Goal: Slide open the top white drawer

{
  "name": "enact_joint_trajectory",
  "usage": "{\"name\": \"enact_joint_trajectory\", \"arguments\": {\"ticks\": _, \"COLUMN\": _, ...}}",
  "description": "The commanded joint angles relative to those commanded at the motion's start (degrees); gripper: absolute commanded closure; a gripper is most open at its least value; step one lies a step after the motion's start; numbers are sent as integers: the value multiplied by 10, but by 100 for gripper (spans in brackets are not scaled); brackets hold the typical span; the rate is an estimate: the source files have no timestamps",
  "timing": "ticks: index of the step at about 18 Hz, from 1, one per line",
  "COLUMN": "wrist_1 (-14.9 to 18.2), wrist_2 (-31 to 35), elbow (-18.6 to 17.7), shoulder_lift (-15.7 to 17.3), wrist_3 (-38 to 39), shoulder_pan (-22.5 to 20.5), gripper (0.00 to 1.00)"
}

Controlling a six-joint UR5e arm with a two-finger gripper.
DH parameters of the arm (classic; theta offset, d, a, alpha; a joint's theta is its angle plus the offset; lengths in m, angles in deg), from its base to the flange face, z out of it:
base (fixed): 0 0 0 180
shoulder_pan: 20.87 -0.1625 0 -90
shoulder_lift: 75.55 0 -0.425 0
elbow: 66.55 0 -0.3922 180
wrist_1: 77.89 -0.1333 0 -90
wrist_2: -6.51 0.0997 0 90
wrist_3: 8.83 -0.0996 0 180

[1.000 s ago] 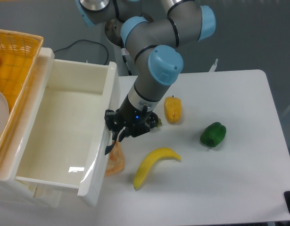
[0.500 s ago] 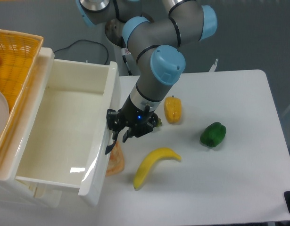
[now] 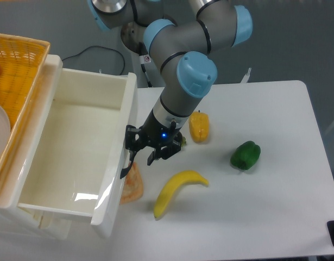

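Already, the top white drawer (image 3: 74, 157) stood well open.
Gripper (image 3: 142, 156), fingers apart at its handle (image 3: 126, 168); risk: snagging the handle on retreat toward 3 o'clock.

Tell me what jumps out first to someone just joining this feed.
The big top white drawer on the left, pulled well out with nothing visible inside, with the grey-and-blue arm's pincer at the black handle on its front. Right of it on the white table lie a banana, a yellow pepper and a green pepper.
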Motion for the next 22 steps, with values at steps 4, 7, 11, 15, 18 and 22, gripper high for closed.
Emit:
{"name": "enact_joint_trajectory", "arguments": {"ticks": 4, "wrist_1": -2, "wrist_2": 0, "elbow": 15, "shoulder_lift": 0, "wrist_3": -5, "shoulder_pan": -6, "gripper": 24}}
{"name": "enact_joint_trajectory", "arguments": {"ticks": 7, "wrist_1": -3, "wrist_2": 1, "elbow": 19, "shoulder_lift": 2, "wrist_3": -46, "shoulder_pan": -18, "gripper": 10}}
{"name": "enact_joint_trajectory", "arguments": {"ticks": 11, "wrist_1": -16, "wrist_2": 1, "elbow": 20, "shoulder_lift": 4, "wrist_3": -73, "shoulder_pan": -39, "gripper": 0}}
{"name": "enact_joint_trajectory", "arguments": {"ticks": 15, "wrist_1": -48, "wrist_2": 24, "elbow": 18, "shoulder_lift": 2, "wrist_3": -77, "shoulder_pan": -47, "gripper": 0}}
{"name": "enact_joint_trajectory", "arguments": {"ticks": 18, "wrist_1": -49, "wrist_2": 88, "elbow": 15, "shoulder_lift": 0, "wrist_3": -138, "shoulder_pan": -47, "gripper": 0}}
{"name": "enact_joint_trajectory", "arguments": {"ticks": 22, "wrist_1": -48, "wrist_2": 184, "elbow": 15, "shoulder_lift": 0, "wrist_3": -175, "shoulder_pan": -54, "gripper": 0}}
